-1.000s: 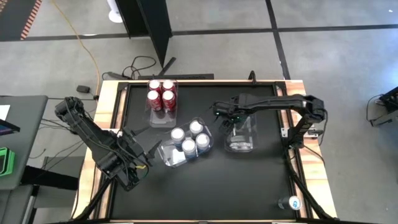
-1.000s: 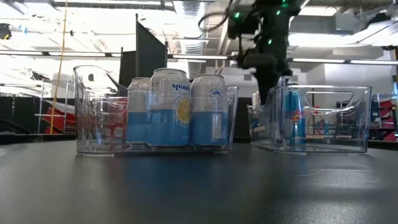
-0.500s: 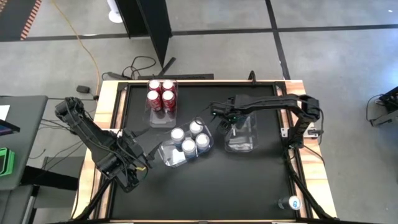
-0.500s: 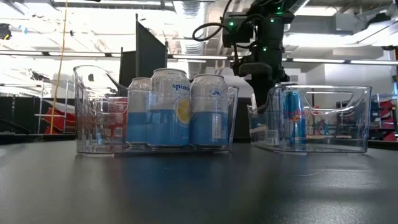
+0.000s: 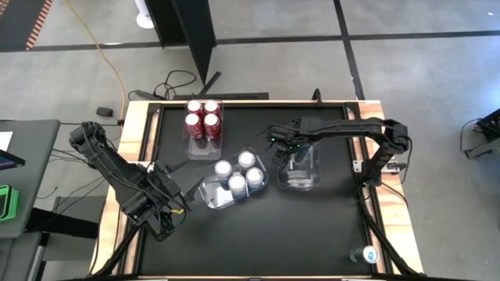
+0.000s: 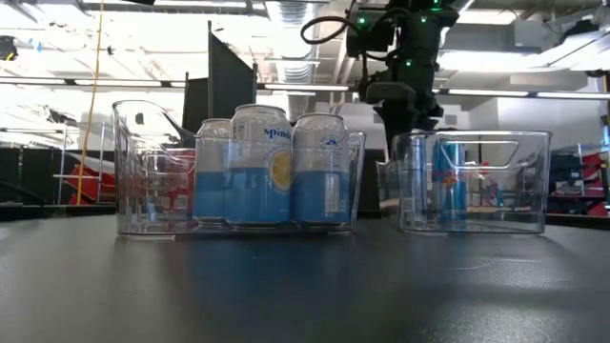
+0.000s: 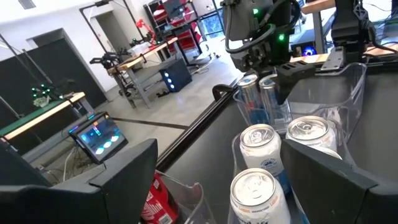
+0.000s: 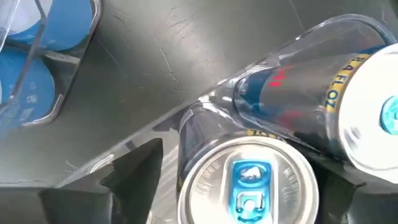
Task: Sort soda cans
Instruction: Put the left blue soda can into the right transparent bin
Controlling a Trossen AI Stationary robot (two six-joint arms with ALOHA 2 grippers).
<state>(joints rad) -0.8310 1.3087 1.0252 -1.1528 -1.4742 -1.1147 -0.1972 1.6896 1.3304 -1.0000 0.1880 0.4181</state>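
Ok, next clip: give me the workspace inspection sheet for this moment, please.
Surface: black table top, wood-edged.
Job's things: four red cans in a far bin; four silver-blue cans in the middle bin; two slim dark blue cans in the right bin; one can on the near right edge.
Clutter: nothing seen.
Grippers: right gripper above the right bin, jaws apart; left gripper waiting, open.
Cables: yellow cord and black cables on the floor.
Surroundings: workshop benches.

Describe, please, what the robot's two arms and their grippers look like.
Both arms are dark, built of slim jointed segments. The right arm carries looping black cables and small green lights near its wrist, ending in the right gripper with two dark fingers. The left arm is equally black and bulkier at its wrist; the left gripper has two broad dark fingers.
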